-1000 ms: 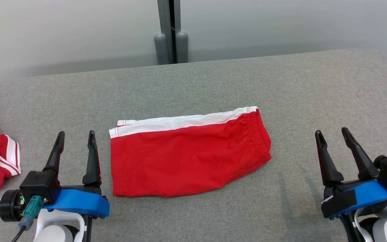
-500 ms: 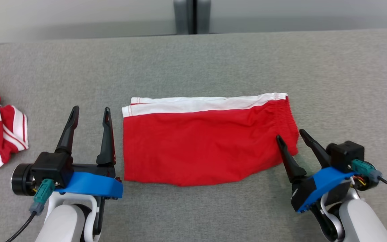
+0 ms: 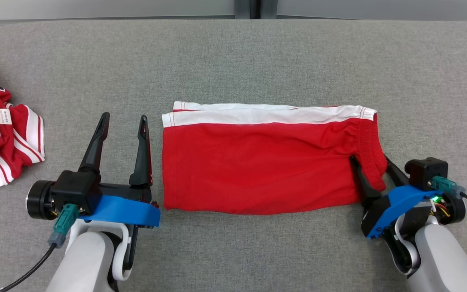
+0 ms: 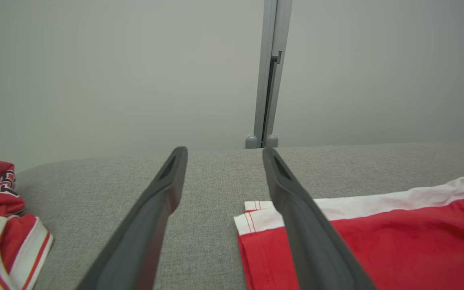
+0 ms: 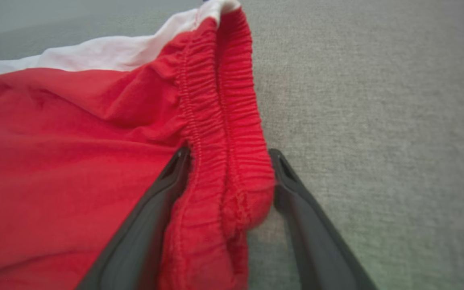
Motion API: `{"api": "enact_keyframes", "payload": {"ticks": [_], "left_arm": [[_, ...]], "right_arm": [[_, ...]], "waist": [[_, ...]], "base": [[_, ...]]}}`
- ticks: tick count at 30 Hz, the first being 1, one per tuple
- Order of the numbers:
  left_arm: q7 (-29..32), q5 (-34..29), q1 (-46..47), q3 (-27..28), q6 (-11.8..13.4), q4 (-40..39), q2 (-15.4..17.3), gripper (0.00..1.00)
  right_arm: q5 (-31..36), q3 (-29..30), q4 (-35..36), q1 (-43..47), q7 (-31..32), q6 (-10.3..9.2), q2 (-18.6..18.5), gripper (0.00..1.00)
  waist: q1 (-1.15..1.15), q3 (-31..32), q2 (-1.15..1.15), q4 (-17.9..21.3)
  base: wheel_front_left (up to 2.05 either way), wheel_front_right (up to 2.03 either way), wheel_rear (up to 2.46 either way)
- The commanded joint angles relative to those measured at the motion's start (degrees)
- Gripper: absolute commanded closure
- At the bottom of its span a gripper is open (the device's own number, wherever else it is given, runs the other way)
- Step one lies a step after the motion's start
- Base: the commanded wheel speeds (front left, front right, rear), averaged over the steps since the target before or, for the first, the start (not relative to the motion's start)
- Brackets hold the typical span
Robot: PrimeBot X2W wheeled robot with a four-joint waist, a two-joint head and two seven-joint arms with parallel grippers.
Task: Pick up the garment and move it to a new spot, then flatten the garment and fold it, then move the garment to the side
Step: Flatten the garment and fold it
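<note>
Right fingers (image 3: 364, 183) moved astride shorts' (image 3: 266, 166) waistband (image 3: 368, 142), wide apart, tips against cloth, left fingers (image 3: 140, 154) wide, empty.

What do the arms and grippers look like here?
The left gripper and right gripper each have two long, tapered dark fingers on a black block, a blue bracket beneath, and a pale grey-white forearm. A teal plug with a black cable enters each wrist. The right wrist shows a green light and red-yellow wires.

The red garment (image 3: 258, 166), white band along its far edge, lies folded flat, waistband (image 3: 369, 150) rightward.
</note>
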State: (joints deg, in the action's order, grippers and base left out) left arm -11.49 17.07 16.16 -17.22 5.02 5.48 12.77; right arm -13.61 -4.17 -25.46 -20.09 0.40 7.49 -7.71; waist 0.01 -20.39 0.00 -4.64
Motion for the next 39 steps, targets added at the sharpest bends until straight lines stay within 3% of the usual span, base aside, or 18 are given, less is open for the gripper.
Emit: {"api": "enact_keyframes", "payload": {"ticks": [1, 2, 3, 12, 19, 30, 34, 39], "left_arm": [[-0.5, -0.2, 1.3, -0.1, -0.1, 0.4, -0.1, 0.00], [-0.6, -0.2, 1.5, -0.1, -0.2, 0.6, -0.1, 0.00], [-0.7, -0.1, 1.6, -0.1, -0.2, 0.9, -0.1, 0.00], [-1.1, 0.5, 0.5, 0.2, 0.5, 1.9, 0.2, 0.00], [-0.9, 0.7, -0.8, 0.0, 1.1, 1.5, 0.4, 0.00], [-0.1, 0.8, -1.0, -0.9, 1.6, 0.9, 0.5, 0.00], [-0.2, 0.9, -0.5, -1.2, 1.7, 0.9, 0.2, 0.00], [-0.8, 1.0, 1.5, -1.9, 1.4, 1.6, -1.0, 0.00]], "right_arm": [[-1.5, -1.3, -1.6, -0.5, 0.8, 0.01, 0.6, 0.31], [-2.0, -1.9, -1.9, -0.8, 0.7, 0.01, 0.6, 0.78], [-2.7, -2.3, -2.3, -1.0, 0.7, 0.01, 0.6, 1.00], [-8.1, -2.3, 1.1, 0.9, -0.7, 0.00, -2.8, 1.00], [-10.6, -0.3, 7.2, 4.6, 2.8, 0.00, -5.1, 1.00], [-24.1, -9.2, 17.9, 2.2, 15.6, 0.00, -0.9, 1.00], [-28.5, -13.4, 16.0, -1.1, 18.6, 0.01, 1.8, 1.00], [-29.6, -17.9, 10.2, -6.3, 17.6, 0.01, 3.6, 1.00]], "waist": [[-0.01, -0.2, 0.00, -0.1], [-0.01, -0.3, 0.00, -0.1], [-0.01, -0.3, 0.00, -0.1], [-0.01, 1.9, 0.00, 2.0], [-0.01, 4.0, 0.00, 3.8], [-0.01, 4.9, 0.00, 3.2], [-0.01, 4.0, 0.00, 1.6], [-0.01, 2.4, 0.00, -1.3]], "base": [[0.00, 0.00, 0.00], [0.00, 0.00, 0.00], [0.00, 0.00, 0.00], [0.00, 0.00, 0.00], [0.00, 0.00, 0.00], [0.00, 0.00, 0.00], [0.00, 0.00, 0.00], [0.00, 0.00, 0.00]]}}
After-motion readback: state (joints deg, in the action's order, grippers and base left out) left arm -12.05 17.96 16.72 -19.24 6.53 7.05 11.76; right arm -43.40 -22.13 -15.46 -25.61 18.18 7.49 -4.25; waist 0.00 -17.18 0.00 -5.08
